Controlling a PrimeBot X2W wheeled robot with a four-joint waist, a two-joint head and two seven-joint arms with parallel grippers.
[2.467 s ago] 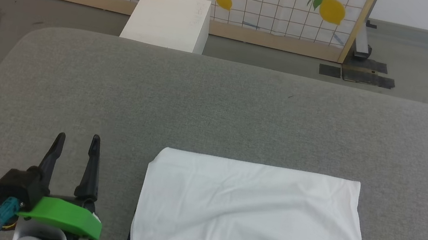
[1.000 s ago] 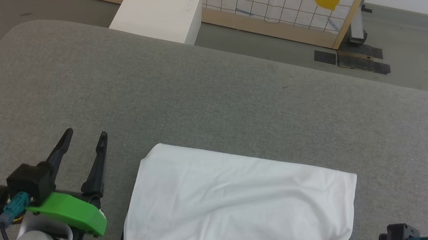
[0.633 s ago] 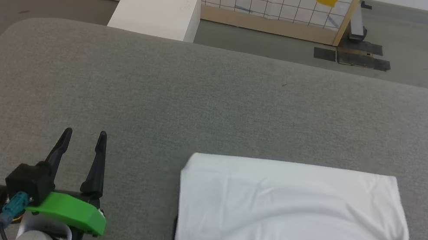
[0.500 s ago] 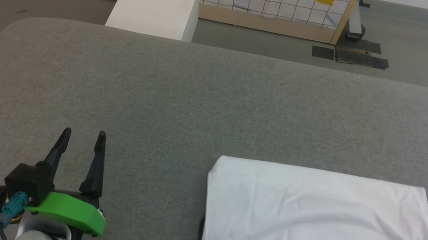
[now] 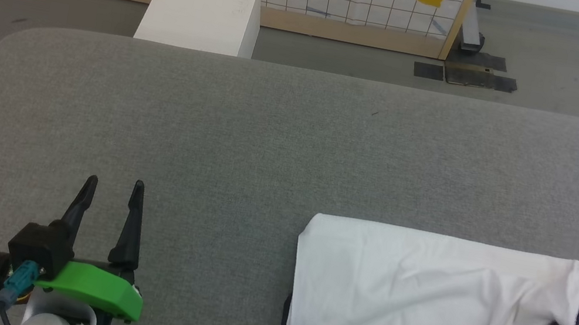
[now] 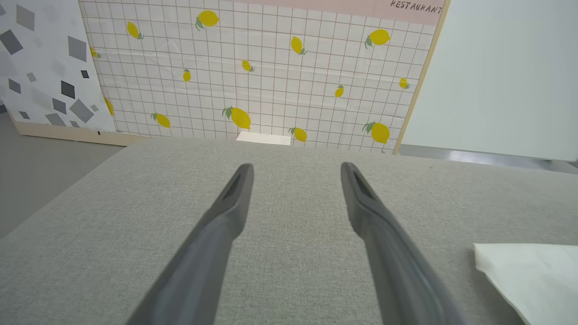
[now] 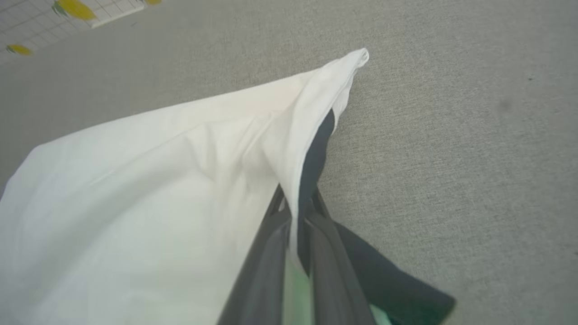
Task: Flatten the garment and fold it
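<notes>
My right tool (image 7: 298, 189) is closed tight on the right-hand edge of the garment (image 5: 419, 304), pinching white cloth with a dark layer beneath it. That edge is lifted off the worktop (image 5: 269, 141) and its far right corner peaks upward. The garment lies folded into a white rectangle on the worktop's near right part. Its far edge runs straight, and its near edge runs out of the head view. My left tool (image 5: 115, 181) has its fingers spread wide and holds nothing. It hovers over the worktop's near left part, well apart from the garment's left edge. The worktop's far half is bare grey cloth, and so is its rounded left corner. A white box (image 5: 203, 10) stands beyond its far edge.
</notes>
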